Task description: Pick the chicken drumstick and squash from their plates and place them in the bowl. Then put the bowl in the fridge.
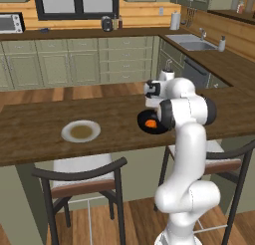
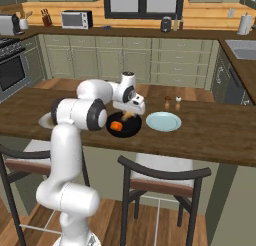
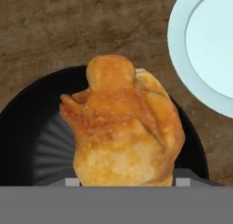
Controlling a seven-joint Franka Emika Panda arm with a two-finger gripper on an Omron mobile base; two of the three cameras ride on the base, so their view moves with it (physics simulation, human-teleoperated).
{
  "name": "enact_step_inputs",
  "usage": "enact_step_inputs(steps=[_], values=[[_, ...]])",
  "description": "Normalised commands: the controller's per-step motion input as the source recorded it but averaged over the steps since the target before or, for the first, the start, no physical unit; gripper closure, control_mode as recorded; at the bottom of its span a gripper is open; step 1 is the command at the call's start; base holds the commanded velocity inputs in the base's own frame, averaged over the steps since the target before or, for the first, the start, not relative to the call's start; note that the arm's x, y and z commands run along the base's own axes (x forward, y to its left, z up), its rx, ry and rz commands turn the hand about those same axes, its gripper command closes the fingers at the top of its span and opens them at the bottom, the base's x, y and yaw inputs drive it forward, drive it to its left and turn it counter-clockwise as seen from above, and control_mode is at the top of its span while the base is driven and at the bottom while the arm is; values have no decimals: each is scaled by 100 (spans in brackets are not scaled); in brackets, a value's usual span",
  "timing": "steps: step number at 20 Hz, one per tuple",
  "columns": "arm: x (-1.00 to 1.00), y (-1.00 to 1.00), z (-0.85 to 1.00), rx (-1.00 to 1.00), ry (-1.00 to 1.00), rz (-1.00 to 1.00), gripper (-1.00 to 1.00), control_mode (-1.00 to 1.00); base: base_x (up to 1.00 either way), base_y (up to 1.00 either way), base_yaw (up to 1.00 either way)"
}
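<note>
Drumstick (image 3: 125, 127) hides claw (image 3: 125, 182) tips above bowl (image 3: 27, 141).

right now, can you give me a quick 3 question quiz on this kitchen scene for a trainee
1. True or false: the squash already lies in the bowl.
2. What is the pincer holding above the bowl?
A. the chicken drumstick
B. a salt shaker
C. a spoon
3. Which plate sits right beside the bowl: the pale blue plate or the brown-centred plate?

Key: 1 true. 2 A. 3 the pale blue plate.
</note>
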Motion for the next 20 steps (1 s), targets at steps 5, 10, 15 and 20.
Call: enact_step_inputs(steps=[5,10,15,20], values=[[0,0,-31,1,3,2,100,-100,0,0,0],[0,0,-32,0,5,0,100,-100,0,0,0],[3,0,-32,0,6,0,100,-100,0,0,0],[17,9,-30,0,6,0,-100,-100,0,0,0]])
